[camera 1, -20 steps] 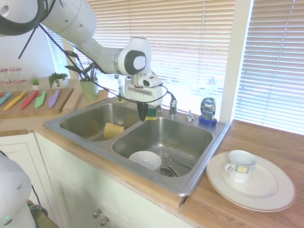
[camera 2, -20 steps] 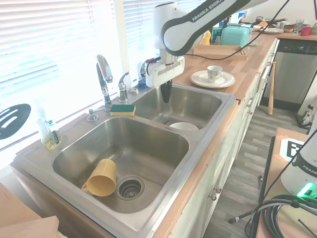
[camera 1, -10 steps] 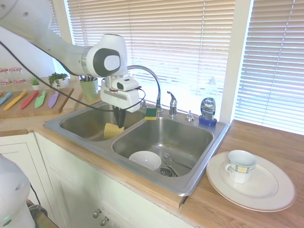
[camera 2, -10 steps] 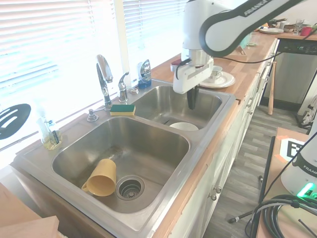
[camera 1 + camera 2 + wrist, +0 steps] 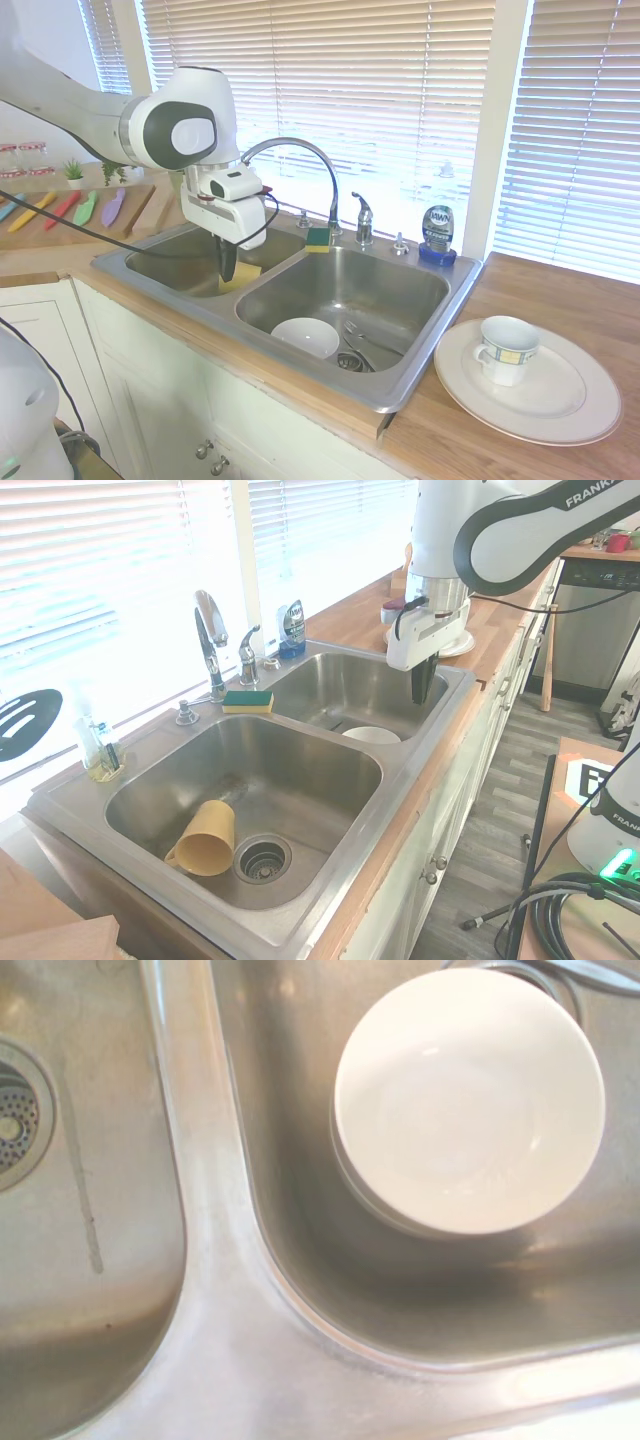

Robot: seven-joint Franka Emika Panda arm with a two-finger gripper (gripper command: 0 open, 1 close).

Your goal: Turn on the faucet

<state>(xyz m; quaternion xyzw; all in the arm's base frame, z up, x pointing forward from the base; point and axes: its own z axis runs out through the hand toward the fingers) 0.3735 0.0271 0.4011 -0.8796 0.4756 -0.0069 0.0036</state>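
The chrome faucet stands behind the sink's divider, its gooseneck spout [image 5: 300, 150] [image 5: 208, 640] arching over the basins. Its small lever handle [image 5: 364, 214] [image 5: 247, 650] stands upright beside it. My gripper [image 5: 228, 268] [image 5: 420, 688] hangs pointing down near the sink's front rim [image 5: 300, 385], well in front of the faucet and apart from it. Its dark fingers are shut with nothing in them. The wrist view looks down on the divider [image 5: 215, 1260] and a white bowl [image 5: 470, 1100].
A yellow cup [image 5: 205, 840] lies in one basin, the white bowl [image 5: 305, 337] in the other. A green-yellow sponge [image 5: 318, 238] and a dish soap bottle [image 5: 437, 232] sit on the back ledge. A plate [image 5: 575, 400] bearing a mug [image 5: 507, 350] is on the counter.
The gripper has swung away from the faucet and sponge toward the front of the sink, still shut. The faucet's handle has not moved.
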